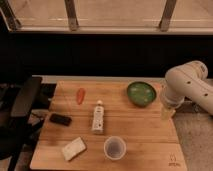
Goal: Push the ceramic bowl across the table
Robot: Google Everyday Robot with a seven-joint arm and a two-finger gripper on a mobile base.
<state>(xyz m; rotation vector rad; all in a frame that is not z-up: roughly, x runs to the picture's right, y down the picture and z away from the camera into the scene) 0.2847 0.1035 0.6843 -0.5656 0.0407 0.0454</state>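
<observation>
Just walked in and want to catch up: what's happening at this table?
A robot arm reaches in from the right. Its tool hangs at the right edge of the table, just beside the green ceramic bowl, apparently not yet touching it. The bowl sits near the far right corner.

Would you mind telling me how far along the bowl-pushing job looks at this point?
Done: little that shows; the ceramic bowl sits near the far right corner of the table. In hand: the gripper hangs just right of the bowl, over the table's right edge, apparently not touching it. Left: making contact and pushing the bowl across, probably leftward.
</observation>
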